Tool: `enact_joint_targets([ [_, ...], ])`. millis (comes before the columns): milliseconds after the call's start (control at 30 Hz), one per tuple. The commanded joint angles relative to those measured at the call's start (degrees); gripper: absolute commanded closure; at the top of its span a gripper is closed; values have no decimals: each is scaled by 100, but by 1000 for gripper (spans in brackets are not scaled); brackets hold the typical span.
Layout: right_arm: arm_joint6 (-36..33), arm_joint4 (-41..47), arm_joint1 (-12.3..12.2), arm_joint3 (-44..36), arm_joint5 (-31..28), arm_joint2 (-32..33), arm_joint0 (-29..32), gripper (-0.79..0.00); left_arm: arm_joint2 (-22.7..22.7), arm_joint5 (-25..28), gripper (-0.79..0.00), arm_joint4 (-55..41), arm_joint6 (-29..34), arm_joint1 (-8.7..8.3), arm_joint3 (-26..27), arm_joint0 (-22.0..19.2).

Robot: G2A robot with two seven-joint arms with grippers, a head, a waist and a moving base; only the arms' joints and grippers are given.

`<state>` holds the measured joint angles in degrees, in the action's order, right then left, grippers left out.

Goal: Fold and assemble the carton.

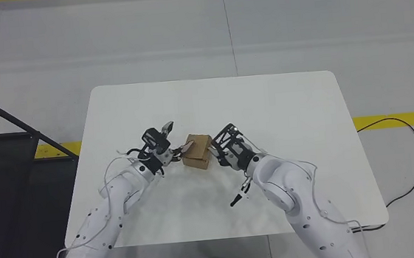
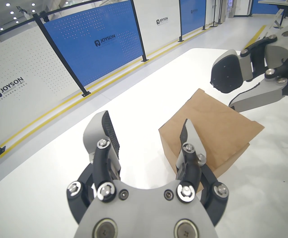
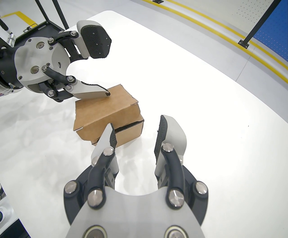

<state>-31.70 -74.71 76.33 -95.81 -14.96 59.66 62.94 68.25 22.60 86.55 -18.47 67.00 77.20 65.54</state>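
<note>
Carton [image 3: 108, 112], left gripper [image 2: 148, 127] spread — fingertip [image 3: 104, 92] at lid [image 3: 117, 99], right gripper [image 3: 136, 130] spread, masking front.

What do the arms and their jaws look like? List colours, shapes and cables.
Left arm and right arm wear smooth, rounded white shells, with thin cables looping beside the wrists. Each ends in a silver plate carrying black linkages with silver screws. The jaws are curved silver metal fingers faced with black ribbed pads.
</note>
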Motion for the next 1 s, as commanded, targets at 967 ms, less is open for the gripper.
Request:
enact_joint_targets([
  [967,-26,-7,16,23,3,-2,-36,-431,308,1994,-785,-4709,3564,-17,-483,-619],
])
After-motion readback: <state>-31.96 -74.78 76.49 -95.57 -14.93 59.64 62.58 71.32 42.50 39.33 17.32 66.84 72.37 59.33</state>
